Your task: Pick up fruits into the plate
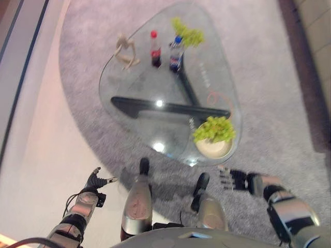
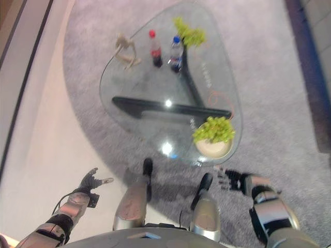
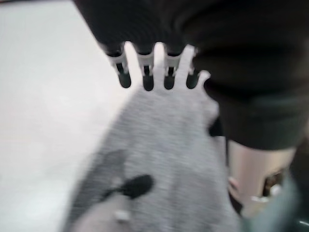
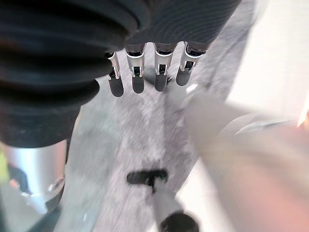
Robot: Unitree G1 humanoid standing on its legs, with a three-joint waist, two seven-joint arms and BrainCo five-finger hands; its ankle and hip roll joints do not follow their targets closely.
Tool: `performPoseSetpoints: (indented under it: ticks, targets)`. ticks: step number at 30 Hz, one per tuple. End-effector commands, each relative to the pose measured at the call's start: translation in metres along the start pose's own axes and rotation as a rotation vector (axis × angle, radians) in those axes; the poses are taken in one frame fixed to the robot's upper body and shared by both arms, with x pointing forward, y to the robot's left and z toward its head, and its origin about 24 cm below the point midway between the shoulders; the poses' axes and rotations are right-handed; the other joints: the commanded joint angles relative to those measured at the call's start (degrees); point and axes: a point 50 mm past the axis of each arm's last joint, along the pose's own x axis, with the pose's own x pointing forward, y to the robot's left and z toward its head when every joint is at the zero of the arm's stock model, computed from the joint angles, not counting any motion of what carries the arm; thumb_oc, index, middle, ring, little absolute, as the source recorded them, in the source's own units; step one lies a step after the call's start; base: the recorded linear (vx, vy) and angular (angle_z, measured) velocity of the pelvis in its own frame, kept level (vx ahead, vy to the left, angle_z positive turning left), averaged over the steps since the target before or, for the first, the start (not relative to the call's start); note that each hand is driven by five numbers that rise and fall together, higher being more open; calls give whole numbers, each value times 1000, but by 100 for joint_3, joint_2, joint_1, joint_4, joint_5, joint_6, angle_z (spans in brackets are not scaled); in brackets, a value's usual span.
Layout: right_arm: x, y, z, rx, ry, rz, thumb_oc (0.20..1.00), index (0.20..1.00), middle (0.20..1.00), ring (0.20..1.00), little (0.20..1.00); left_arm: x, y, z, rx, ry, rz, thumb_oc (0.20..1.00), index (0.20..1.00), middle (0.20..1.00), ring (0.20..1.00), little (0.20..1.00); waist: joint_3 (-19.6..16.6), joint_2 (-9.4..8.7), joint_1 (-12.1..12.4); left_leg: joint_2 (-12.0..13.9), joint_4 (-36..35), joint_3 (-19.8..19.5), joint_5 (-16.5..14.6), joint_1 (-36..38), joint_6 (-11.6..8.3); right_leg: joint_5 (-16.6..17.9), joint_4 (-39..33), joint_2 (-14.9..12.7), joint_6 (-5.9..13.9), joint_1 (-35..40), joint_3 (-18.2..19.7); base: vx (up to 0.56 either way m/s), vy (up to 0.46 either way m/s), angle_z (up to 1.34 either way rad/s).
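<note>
Head-camera scene: glass table [image 1: 129, 82] of rounded triangular outline on a grey rug [image 1: 269, 77], dark frame visible through the top.

Near corner of the table: cream plate [image 1: 213, 147] with a bunch of green grapes [image 1: 214, 129] heaped over it. Far edge: second bunch of green grapes [image 1: 188, 33] — lying on the glass, well apart from the plate.

Just beside that far bunch: two upright bottles, one with a red cap [image 1: 154, 49], one with a blue cap [image 1: 176, 53]. Further toward the robot's left: pale wooden figure [image 1: 125, 51].

Left hand [image 1: 95, 181] low over the pale floor [image 1: 36, 170], clear of the table, fingers spread and straight, holding nothing. Right hand [image 1: 232, 179] over the rug just short of the table's near corner — fingers straight, likewise empty.
</note>
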Motion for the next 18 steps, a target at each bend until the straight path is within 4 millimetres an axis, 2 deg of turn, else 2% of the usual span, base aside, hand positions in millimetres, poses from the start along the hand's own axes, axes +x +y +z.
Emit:
performPoseSetpoints:
  ticks: [1, 3, 5, 8, 10, 14, 18]
  targets:
    - [-6, -17, 1, -68, -8, -120, 1000, 1000, 1000, 1000, 1000, -1, -7, -5, -14, 29, 26, 1000, 1000, 1000, 1000, 1000, -14, 259, -39, -91, 2, 269, -387, 77, 143, -238, 428, 271, -64, -172, -12, 65, -30, -28]
    - [4, -10, -20, -75, -36, -234, 1000, 1000, 1000, 1000, 1000, -4, -10, -16, -18, 58, 44, 1000, 1000, 1000, 1000, 1000, -265, 200, -133, 1, -144, 364, -377, 288, 98, -178, 233, 275, -20, 26, -7, 44, -26, -22]
    - [5, -9, -22, -108, -82, -294, 1000, 1000, 1000, 1000, 1000, -5, -11, -20, -18, 73, 51, 1000, 1000, 1000, 1000, 1000, -346, 182, -166, 18, -196, 402, -372, 343, 91, -168, 177, 280, -9, 76, 0, 20, -4, -13]
    - [0, -12, -16, -263, -273, -553, 1000, 1000, 1000, 1000, 1000, -12, -14, -41, -14, 136, 63, 1000, 1000, 1000, 1000, 1000, -592, 144, -332, 86, -234, 554, -382, 479, 63, -135, 69, 254, 32, 199, 37, 9, 31, -26]
    - [-5, -16, -17, -285, -328, -625, 1000, 1000, 1000, 1000, 1000, -16, -16, -52, -19, 172, 67, 1000, 1000, 1000, 1000, 1000, -704, 145, -439, 116, -241, 647, -412, 552, 66, -131, 40, 238, 55, 238, 79, 2, 55, -12]
    - [-4, -15, -37, -360, -317, -634, 1000, 1000, 1000, 1000, 1000, -24, -20, -73, -29, 252, 31, 1000, 1000, 1000, 1000, 1000, -888, 163, -611, 157, -208, 780, -513, 689, 80, -155, -4, 203, 88, 328, 186, 8, 50, -22]
    - [1, -11, -55, -345, -240, -575, 1000, 1000, 1000, 1000, 1000, -28, -23, -81, -40, 299, 1, 1000, 1000, 1000, 1000, 1000, -1017, 151, -646, 172, -174, 789, -593, 796, 79, -190, -25, 178, 101, 443, 232, 34, 9, -6]
